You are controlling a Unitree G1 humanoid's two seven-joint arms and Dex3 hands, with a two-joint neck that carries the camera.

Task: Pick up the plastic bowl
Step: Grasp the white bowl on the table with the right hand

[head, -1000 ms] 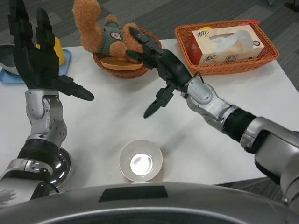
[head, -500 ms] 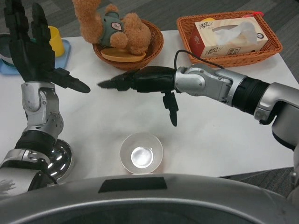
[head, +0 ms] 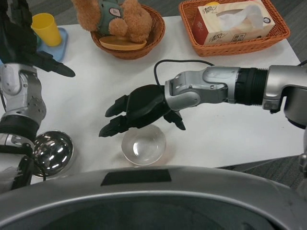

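Clear plastic bowl (head: 144, 145) upright on the white worktop (head: 96, 96), near edge, about centre. Nothing visible inside it.

Right hand (head: 139, 112) reaches in from the right, palm down, over the far rim of the bowl. Fingers spread and pointing left, holding nothing. Fingertips lie past the bowl's left side; whether any finger touches the rim cannot be told. Silver forearm runs back to the right, a black cable looping over the wrist.

Left hand (head: 21, 40) at the far left edge, raised, fingers apart and empty, well apart from the bowl.

Far centre: round wicker basket (head: 156, 36) holding a brown teddy bear (head: 112, 17). Far right: orange rectangular basket (head: 235, 45) with a tissue box (head: 235, 21) in it. Far left: yellow cup (head: 45, 28) on a blue tray (head: 58, 40), just beside the left hand.
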